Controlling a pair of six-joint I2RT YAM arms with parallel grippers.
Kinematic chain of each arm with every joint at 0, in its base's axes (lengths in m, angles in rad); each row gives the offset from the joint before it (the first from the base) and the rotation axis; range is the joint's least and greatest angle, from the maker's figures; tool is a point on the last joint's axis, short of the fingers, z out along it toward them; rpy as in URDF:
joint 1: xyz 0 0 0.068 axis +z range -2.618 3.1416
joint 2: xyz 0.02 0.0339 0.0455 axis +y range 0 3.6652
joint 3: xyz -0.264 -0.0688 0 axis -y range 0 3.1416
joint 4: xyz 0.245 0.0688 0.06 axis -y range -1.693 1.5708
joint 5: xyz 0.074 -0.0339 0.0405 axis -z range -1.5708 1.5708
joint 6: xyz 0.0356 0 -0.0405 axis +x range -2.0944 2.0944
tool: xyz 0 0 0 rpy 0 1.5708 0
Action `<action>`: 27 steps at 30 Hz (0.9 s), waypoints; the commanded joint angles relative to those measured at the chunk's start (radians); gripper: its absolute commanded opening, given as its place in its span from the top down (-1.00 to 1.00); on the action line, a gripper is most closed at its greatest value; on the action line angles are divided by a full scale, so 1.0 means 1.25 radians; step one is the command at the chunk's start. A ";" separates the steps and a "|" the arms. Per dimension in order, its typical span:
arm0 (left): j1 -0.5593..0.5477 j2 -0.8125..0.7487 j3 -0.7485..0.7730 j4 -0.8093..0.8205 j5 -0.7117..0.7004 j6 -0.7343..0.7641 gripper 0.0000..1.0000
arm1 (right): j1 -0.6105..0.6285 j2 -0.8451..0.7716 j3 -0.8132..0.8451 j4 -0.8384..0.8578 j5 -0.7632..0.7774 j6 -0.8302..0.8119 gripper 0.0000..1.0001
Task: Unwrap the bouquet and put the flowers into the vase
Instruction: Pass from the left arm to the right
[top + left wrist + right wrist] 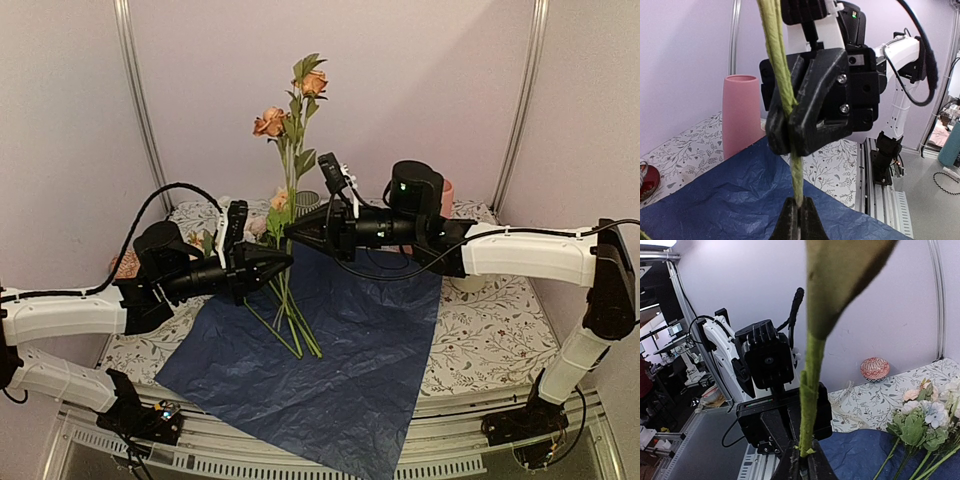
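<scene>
One flower stands upright, its green stem (pixel 291 190) topped by peach blooms (pixel 268 122). My left gripper (pixel 288 260) is shut on the stem's lower end (pixel 798 180). My right gripper (pixel 290 231) is shut on the same stem (pixel 810 390) just above it. In the left wrist view the right gripper (pixel 790 132) closes round the stem right over my left fingertips (pixel 810 220). The other flowers (pixel 290 320) lie on the opened blue paper (pixel 340 360). The salmon-pink vase (pixel 742 115) stands at the back, mostly hidden behind the right arm (pixel 447 197).
A red-patterned bowl (pixel 875 368) sits on the floral tablecloth (pixel 480 330) at the far left. A red saucer's edge (pixel 647 180) shows near the vase. The loose flowers' pale blooms (pixel 927 415) lie toward the back wall.
</scene>
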 commanded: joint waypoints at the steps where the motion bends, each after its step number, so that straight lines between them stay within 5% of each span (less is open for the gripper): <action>1: -0.011 0.002 0.017 0.005 0.011 0.015 1.00 | -0.004 0.008 0.023 0.015 -0.027 0.007 0.94; 3: -0.011 0.002 0.016 0.005 0.010 0.018 1.00 | -0.004 0.001 0.018 0.014 -0.014 0.004 0.96; 9: -0.011 -0.007 0.008 -0.004 -0.032 0.015 -0.27 | -0.031 -0.061 -0.033 0.010 0.059 -0.022 0.96; 14: -0.011 -0.032 -0.005 -0.015 -0.083 0.009 -0.86 | -0.084 -0.126 -0.061 -0.053 0.116 -0.059 0.96; 27: -0.009 -0.159 -0.023 -0.059 -0.205 -0.001 -0.96 | -0.125 -0.320 -0.020 -0.257 0.547 -0.302 0.96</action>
